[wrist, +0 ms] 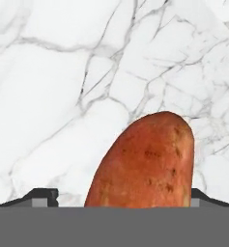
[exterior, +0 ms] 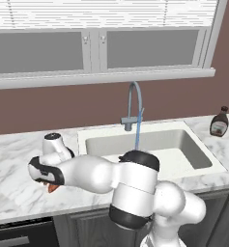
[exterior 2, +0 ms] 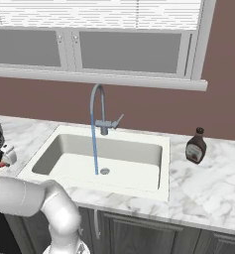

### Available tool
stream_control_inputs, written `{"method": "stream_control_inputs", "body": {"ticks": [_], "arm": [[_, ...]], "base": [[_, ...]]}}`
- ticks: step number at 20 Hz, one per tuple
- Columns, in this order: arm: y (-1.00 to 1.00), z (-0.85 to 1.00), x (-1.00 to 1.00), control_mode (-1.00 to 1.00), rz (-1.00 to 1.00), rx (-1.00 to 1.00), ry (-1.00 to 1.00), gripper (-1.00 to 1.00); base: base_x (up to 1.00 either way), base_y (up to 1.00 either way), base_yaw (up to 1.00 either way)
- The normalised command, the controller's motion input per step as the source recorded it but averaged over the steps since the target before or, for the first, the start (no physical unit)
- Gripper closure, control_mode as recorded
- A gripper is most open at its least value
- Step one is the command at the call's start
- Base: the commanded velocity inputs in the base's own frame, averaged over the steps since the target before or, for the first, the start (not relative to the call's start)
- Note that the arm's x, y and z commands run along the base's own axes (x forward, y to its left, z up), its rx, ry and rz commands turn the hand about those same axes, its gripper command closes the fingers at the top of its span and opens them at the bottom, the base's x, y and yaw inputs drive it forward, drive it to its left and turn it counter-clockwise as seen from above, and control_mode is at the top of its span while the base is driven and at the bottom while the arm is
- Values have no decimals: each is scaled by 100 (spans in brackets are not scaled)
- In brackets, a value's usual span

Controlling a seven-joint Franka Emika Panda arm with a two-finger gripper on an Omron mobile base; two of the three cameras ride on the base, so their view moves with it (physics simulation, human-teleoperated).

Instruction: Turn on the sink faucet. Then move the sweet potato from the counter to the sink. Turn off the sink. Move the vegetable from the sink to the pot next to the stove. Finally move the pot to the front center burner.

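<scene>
I am looking down the hand [wrist: 116, 205] at the sweet potato [wrist: 145, 164], which is lying on the white marble bench [wrist: 53, 96] and filling the lower middle of the hand view. The two dark fingertips [wrist: 41, 197] are standing wide apart, one on each side of the tuber at the bottom edge; I cannot tell whether they are touching it. In the left base view the arm is reaching to the lower left of the frame, and an orange tip of the sweet potato is showing beneath the hand there, left of the sink [exterior: 203, 159]. The sink faucet [exterior: 134, 103] is running, a thin blue stream falling into the basin. A dark brown bottle [exterior: 219, 122] is standing on the bench at the right edge of the frame, beyond the sink.
</scene>
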Motion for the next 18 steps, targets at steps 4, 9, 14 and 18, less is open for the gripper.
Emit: {"method": "stream_control_inputs", "body": {"ticks": [4,9,14,18], "arm": [[1,-24,0,-100,0,0,1,100],[-14,-20,-6,-100,0,0,-1,100],[-65,0,-29,-100,0,0,-7,100],[-81,3,-16,-100,0,0,-3,100]], "base": [[0,0,0],[0,0,0],[0,0,0],[0,0,0]]}}
